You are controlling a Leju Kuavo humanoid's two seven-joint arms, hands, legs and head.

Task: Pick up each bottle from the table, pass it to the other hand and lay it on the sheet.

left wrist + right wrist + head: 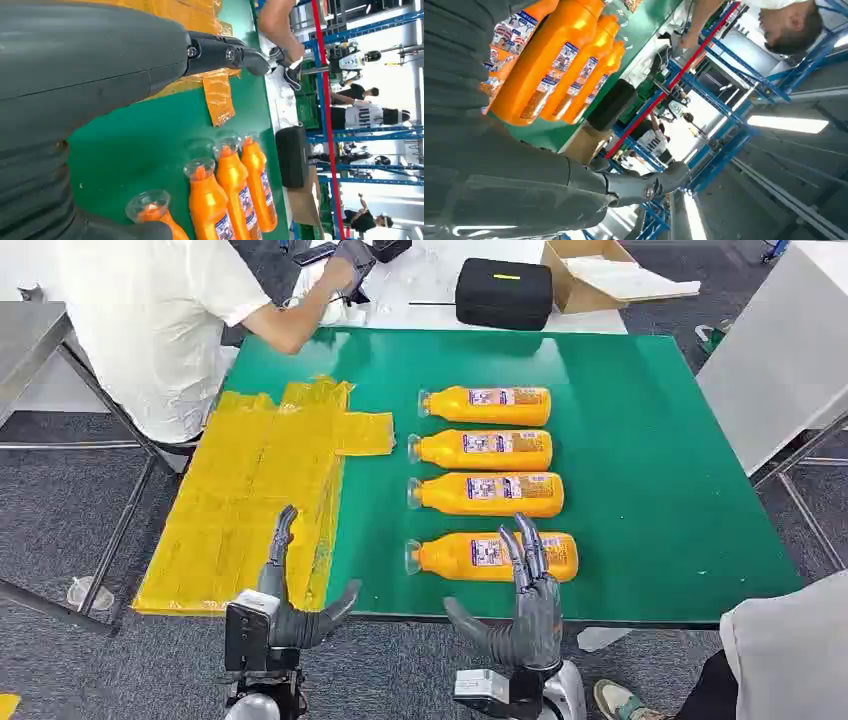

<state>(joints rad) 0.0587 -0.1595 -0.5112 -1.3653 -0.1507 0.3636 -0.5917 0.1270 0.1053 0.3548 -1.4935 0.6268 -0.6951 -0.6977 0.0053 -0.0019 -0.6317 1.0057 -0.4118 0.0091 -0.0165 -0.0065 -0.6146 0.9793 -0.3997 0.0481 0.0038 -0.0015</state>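
Several orange bottles lie in a row on the green table (pixel 640 440), caps pointing toward the yellow sheet (pixel 250 490). The nearest bottle (pixel 470 555) lies by the table's front edge. My right hand (pixel 525 605) is raised at that edge, fingers spread and upright in front of the nearest bottle's base, holding nothing. My left hand (pixel 290 600) is raised at the sheet's near right corner, fingers apart and empty. In the left wrist view the bottles (pixel 235 195) show caps first beside the sheet (pixel 220 95). The right wrist view shows the bottles (pixel 559 65) close to my right hand (pixel 524 190).
A person in a white shirt (pixel 150 320) sits at the table's far left corner, an arm reaching over a white table behind. A black case (pixel 504 292) and a cardboard box (pixel 590 275) stand beyond the green table. Another person's leg (pixel 790 660) is at the near right.
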